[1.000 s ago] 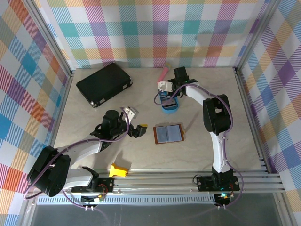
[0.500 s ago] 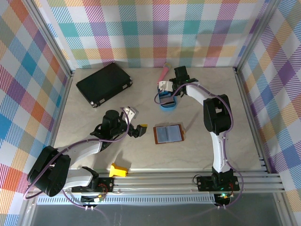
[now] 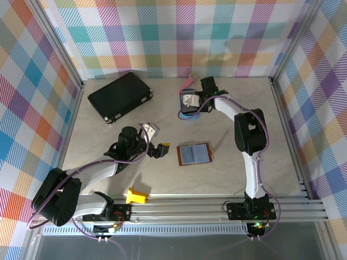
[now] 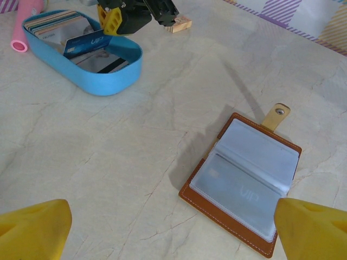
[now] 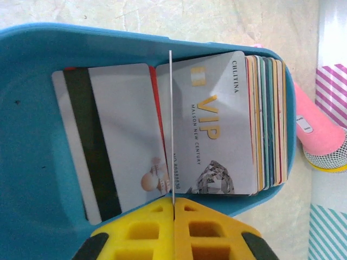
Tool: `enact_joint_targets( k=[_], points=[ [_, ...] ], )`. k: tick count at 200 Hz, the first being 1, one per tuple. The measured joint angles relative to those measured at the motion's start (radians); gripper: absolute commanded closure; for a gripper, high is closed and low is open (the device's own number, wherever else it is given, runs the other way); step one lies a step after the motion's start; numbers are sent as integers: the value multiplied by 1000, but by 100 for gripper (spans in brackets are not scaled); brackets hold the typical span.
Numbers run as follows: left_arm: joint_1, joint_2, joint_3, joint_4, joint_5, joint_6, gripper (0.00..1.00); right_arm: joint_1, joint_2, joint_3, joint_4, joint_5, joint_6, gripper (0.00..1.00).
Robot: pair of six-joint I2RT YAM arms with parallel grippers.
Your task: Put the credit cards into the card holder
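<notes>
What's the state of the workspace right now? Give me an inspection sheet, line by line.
Surface: beige table, no spills seen.
Job's things: credit cards stacked in blue tray; card holder lies open and flat.
Clutter: black case, pink object, yellow piece, tan block.
Grippers: right gripper fingers shut on a single card at the tray; left gripper open, beside the card holder.
Cables: purple cables run along both arms, nothing snagged.
Surroundings: plaid walls, metal frame.
</notes>
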Motion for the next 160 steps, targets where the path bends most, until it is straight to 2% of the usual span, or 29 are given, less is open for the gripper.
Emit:
enact_joint_targets(
  k=[45,97,136,160],
  points=[
    [0,0,0,0,0,0,4,0,-24,-9,-28,-28,29,100],
    [0,-11,0,-1,0,0,4,-3,-150,-69,-36,-92,109,100],
    [0,-47,0,-1,-16,-19,6,-30,-282,-172,-13,-174,295,100],
    [0,-74,1,-5,-72,-117,10,-62,-381,-256,17,-222,488,100]
  ],
)
